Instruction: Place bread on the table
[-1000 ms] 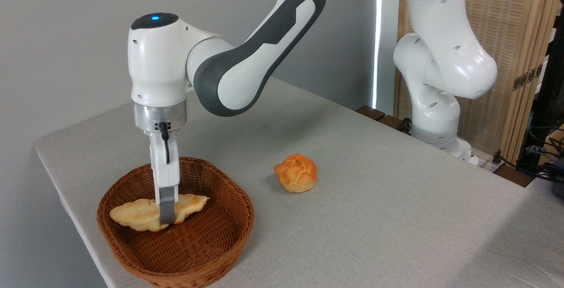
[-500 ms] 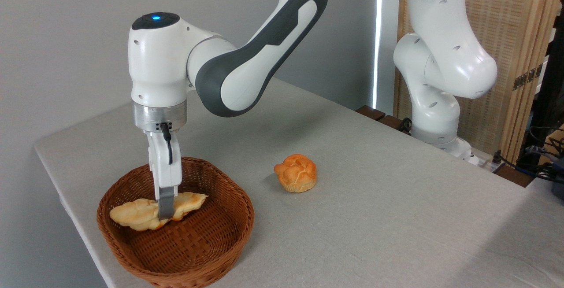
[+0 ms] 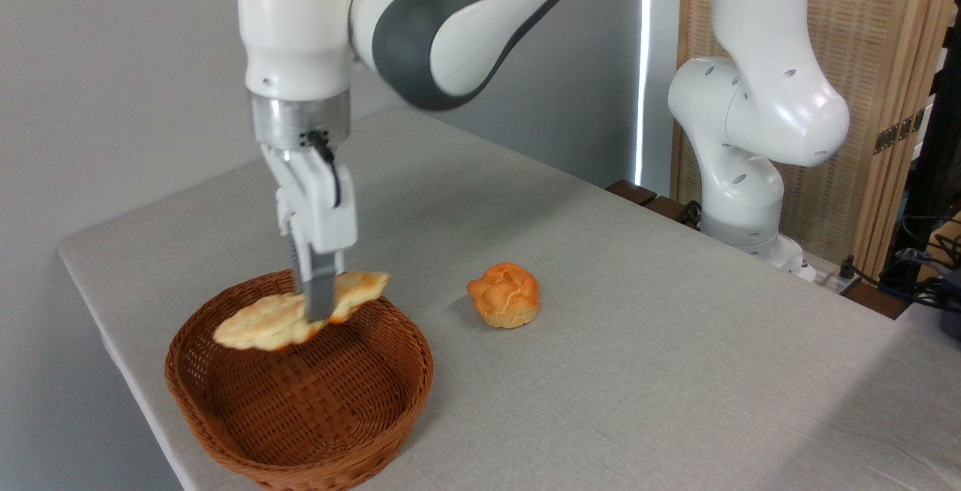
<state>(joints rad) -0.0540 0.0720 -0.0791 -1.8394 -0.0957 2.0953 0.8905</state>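
My gripper (image 3: 318, 309): it points down, tilted a little. My jaws are pinched tight on the bread, near its middle. I can see one grey finger (image 3: 320, 297) in front of the loaf. The other finger is hidden behind it.

Bread (image 3: 296, 312): I am holding it up in the air. It hangs above the basket, over the back part, and I can see the basket floor under it. It looks a bit blurry.

Bread's long way: it runs from left to right, almost flat. The right end is a little higher than the left end. The right tip is browner and points toward the bun. The left tip is pale and points toward the basket's left rim.

Basket (image 3: 390, 378): brown and woven. It sits on the table near the front left corner. Nothing else is inside it.

Bun (image 3: 504, 295): small, round and orange-brown. It sits on the table to the right of the basket, apart from it.

Table (image 3: 638, 341): covered in light grey cloth. The basket and the bun rest on it.

My arm (image 3: 450, 18): white and dark grey. It reaches over from its base, which is at the far side of the table from the basket.
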